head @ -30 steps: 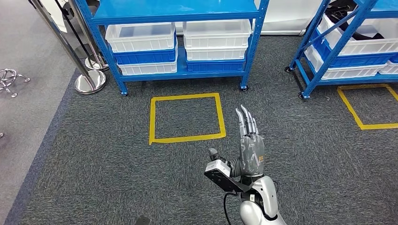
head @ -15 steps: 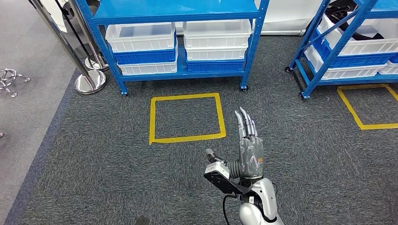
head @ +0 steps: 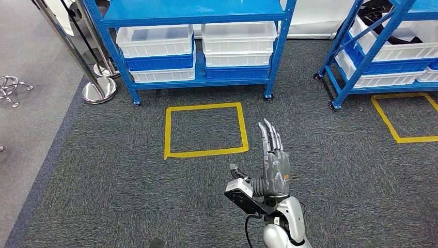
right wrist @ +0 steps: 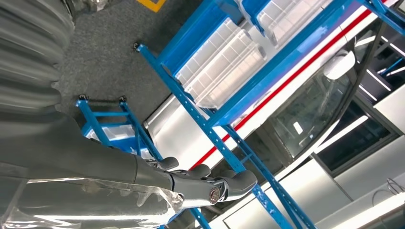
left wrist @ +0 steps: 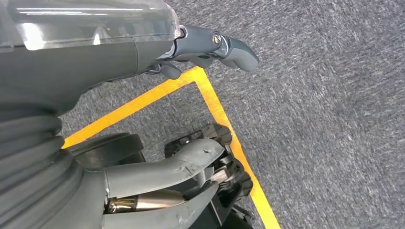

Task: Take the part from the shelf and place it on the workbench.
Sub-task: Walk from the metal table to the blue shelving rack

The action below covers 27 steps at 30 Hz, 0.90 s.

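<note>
My right hand (head: 274,164) is raised over the grey carpet in the head view, fingers stretched out straight toward the shelves, and it holds nothing. In its wrist view the right hand (right wrist: 95,162) is empty too, with a blue shelf (right wrist: 200,112) of white bins beyond it. My left hand (left wrist: 95,62) hangs above the carpet with its thumb (left wrist: 231,46) out and nothing in it. The blue shelf (head: 281,39) ahead carries white and blue bins (head: 236,39). A second blue shelf (head: 361,62) at the right has a white bin with dark items (head: 379,13). I cannot pick out the part.
A yellow taped square (head: 204,129) marks the floor before the middle shelf, and another (head: 403,116) lies before the right shelf. Chrome stanchion posts (head: 98,90) stand at the left. Yellow tape (left wrist: 224,119) runs under my left hand.
My right hand has come down and back toward me a little; the shelves and floor marks have not shifted.
</note>
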Each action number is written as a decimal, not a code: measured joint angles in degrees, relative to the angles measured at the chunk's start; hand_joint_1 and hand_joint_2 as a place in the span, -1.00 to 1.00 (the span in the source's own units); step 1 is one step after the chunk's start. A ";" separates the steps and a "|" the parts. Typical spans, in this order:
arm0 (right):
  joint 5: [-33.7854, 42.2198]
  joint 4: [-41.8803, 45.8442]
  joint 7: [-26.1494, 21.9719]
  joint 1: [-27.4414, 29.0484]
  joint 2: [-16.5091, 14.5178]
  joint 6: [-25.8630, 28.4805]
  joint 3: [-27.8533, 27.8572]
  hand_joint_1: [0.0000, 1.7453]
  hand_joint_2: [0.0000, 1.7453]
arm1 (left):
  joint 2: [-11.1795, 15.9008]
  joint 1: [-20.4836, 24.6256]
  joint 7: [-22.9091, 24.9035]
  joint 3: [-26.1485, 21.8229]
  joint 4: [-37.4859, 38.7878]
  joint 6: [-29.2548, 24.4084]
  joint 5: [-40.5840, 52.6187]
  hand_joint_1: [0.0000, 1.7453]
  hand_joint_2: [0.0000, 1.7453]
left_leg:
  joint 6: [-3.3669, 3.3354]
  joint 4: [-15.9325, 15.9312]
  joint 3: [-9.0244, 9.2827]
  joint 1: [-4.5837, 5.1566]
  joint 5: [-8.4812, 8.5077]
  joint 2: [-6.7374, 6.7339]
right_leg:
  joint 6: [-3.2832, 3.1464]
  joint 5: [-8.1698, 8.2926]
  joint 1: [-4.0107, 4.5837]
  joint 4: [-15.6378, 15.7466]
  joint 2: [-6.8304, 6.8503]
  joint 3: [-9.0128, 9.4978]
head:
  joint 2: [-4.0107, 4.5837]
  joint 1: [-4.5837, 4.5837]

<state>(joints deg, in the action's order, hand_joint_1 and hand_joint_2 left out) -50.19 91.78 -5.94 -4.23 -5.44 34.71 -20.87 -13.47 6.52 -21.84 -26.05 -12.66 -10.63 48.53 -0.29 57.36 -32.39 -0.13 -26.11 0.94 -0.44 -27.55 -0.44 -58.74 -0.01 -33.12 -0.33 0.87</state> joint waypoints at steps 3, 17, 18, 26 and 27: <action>0.01 0.24 -0.09 1.10 0.00 -0.05 0.00 -1.00 1.00 | 0.04 -0.19 0.21 0.00 0.00 -0.44 0.10 -1.00 1.00 | 0.00 0.00 -0.01 0.00 -0.01 0.00 | 0.00 0.00 0.00 0.00 0.00 0.00 | 0.00 0.00; 9.25 6.66 -6.87 13.91 0.58 3.54 1.15 -1.00 1.00 | 1.92 -3.16 -3.29 -1.21 0.00 -0.84 -0.88 -1.00 1.00 | -0.04 0.00 0.06 0.00 -0.29 -0.07 | 0.24 -0.20 0.00 0.01 -0.07 0.08 | 0.00 0.00; 9.31 7.05 -6.91 14.17 0.63 3.54 1.23 -1.00 1.00 | 1.98 -3.18 -3.30 -1.28 0.00 -0.84 -0.91 -1.00 1.00 | -0.04 0.01 0.07 0.00 -0.29 -0.07 | 0.26 -0.21 0.00 0.01 -0.05 0.10 | 0.00 0.00; 9.62 8.28 -6.91 15.03 0.90 3.51 1.54 -1.00 1.00 | 2.16 -3.28 -3.30 -1.51 0.00 -0.86 -0.91 -1.00 1.00 | -0.05 0.10 0.08 0.00 -0.29 -0.06 | 0.27 -0.20 0.00 0.01 -0.03 0.15 | 0.00 0.00; 9.62 8.32 -6.91 15.07 0.91 3.51 1.55 -1.00 1.00 | 2.17 -3.28 -3.30 -1.54 0.00 -0.86 -0.91 -1.00 1.00 | -0.05 0.11 0.08 0.00 -0.29 -0.06 | 0.27 -0.20 0.00 0.01 -0.03 0.15 | 0.00 0.00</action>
<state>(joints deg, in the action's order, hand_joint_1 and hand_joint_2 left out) -40.57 100.10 -12.85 10.84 -4.53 38.23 -19.33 -11.30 3.23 -25.14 -27.59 -12.66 -11.50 47.63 -0.34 57.46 -32.31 -0.13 -26.40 0.88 -0.17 -27.75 -0.44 -58.73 -0.04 -32.96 -0.33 0.87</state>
